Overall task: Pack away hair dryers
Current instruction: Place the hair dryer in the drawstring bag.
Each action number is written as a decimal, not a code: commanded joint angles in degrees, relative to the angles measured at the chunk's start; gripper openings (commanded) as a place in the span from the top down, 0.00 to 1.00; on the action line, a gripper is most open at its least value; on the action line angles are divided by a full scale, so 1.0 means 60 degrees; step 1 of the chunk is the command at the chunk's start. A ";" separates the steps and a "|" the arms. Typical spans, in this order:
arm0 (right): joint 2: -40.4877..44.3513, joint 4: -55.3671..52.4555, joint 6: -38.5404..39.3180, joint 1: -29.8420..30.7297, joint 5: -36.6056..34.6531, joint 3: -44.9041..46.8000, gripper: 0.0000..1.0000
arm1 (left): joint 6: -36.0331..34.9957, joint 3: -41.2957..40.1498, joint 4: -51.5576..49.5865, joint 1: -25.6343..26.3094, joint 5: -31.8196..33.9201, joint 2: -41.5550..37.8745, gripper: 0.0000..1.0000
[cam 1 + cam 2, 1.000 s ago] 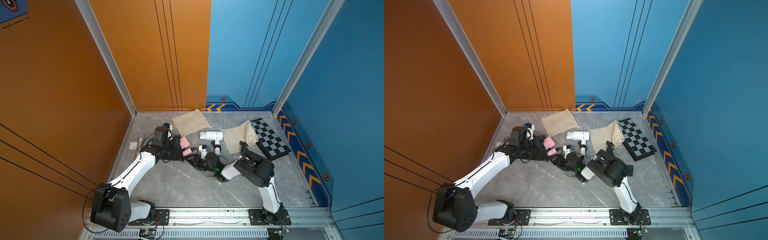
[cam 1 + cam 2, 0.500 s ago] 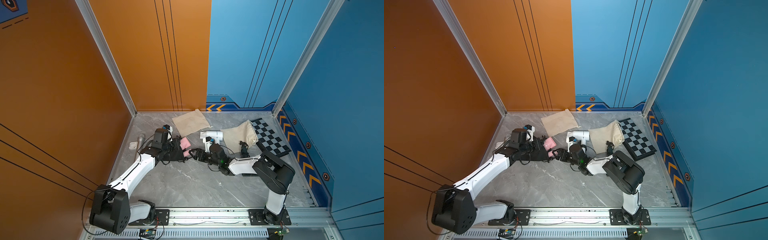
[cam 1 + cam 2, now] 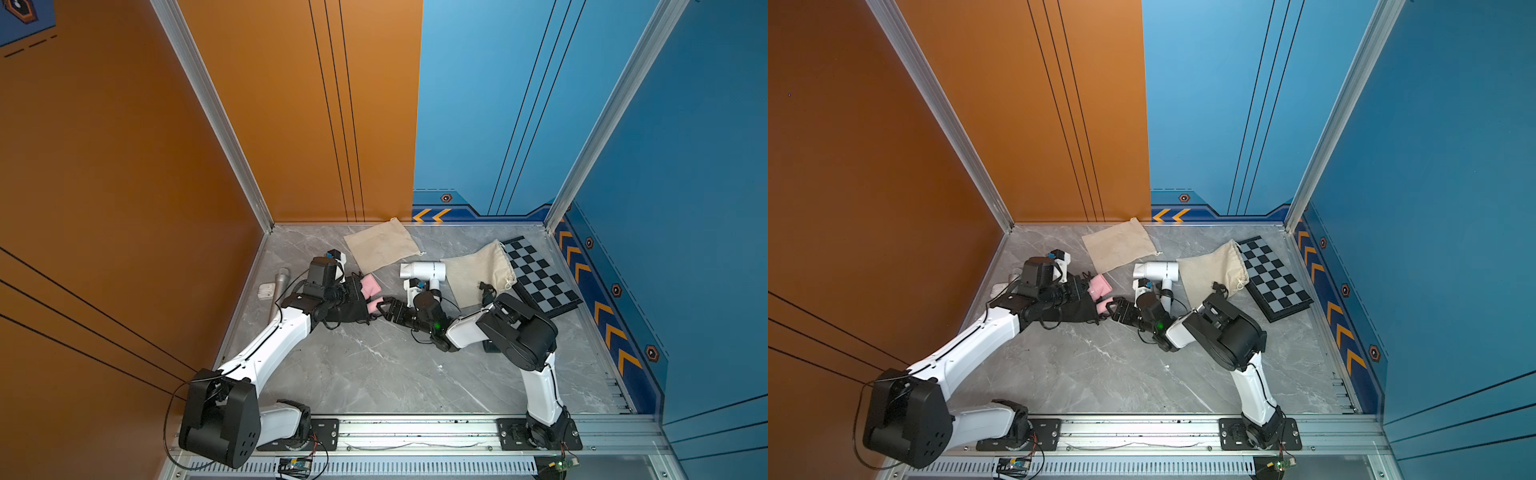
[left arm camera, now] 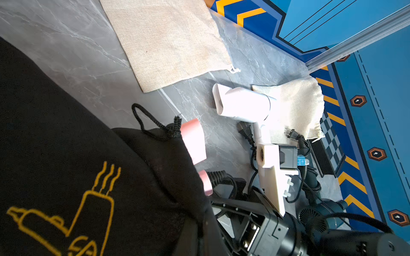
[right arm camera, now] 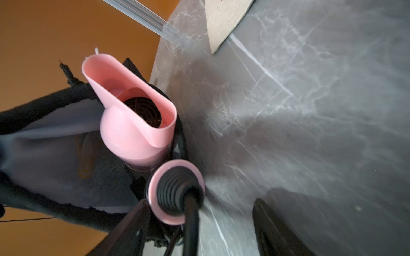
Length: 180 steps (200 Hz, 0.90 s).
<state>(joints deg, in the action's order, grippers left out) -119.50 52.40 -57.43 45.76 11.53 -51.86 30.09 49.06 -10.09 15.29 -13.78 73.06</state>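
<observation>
The pink hair dryer (image 3: 371,284) (image 3: 1100,286) (image 5: 133,124) lies half inside a black pouch (image 3: 351,307) (image 4: 88,155); its nozzle and handle end stick out. My left gripper (image 3: 356,296) is shut on the pouch's rim, mostly hidden by cloth. My right gripper (image 3: 384,309) (image 5: 199,221) is open, its jaws either side of the handle end and black cord. The white hair dryer (image 3: 424,271) (image 4: 244,104) lies just behind the right gripper. A dark teal hair dryer (image 4: 319,210) shows under the right arm in the left wrist view.
Two beige pouches lie at the back, one flat (image 3: 380,251), one bunched (image 3: 478,270) beside a checkerboard (image 3: 540,278). A silver rod (image 3: 279,282) and a small white block (image 3: 266,291) lie by the orange left wall. Bare marble floor (image 3: 374,374) stretches toward the front rail.
My right gripper has moved toward the back, up to the pink dryer's handle end and its jaws have spread wider. The right elbow swung out and back. The left arm has barely moved.
</observation>
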 commanded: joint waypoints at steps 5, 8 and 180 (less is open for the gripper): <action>-0.0511 0.1434 -0.0515 0.0081 -0.0237 -0.0425 0.27 | 0.0113 -0.0032 0.0420 0.0070 -0.0332 -0.0167 1.00; -0.0566 0.1524 -0.0552 0.0092 -0.0221 -0.0469 0.27 | 0.0125 -0.0025 0.0421 0.0073 -0.0335 -0.0172 1.00; -0.0861 0.3993 -0.2830 0.0359 -0.1330 -0.0732 0.84 | 0.0646 0.0365 0.0626 -0.0044 -0.0066 -0.0146 1.00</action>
<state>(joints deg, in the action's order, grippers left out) -128.73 70.24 -69.95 48.31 7.42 -57.89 32.88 49.19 -8.25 15.38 -14.11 73.08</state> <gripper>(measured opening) 0.339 0.057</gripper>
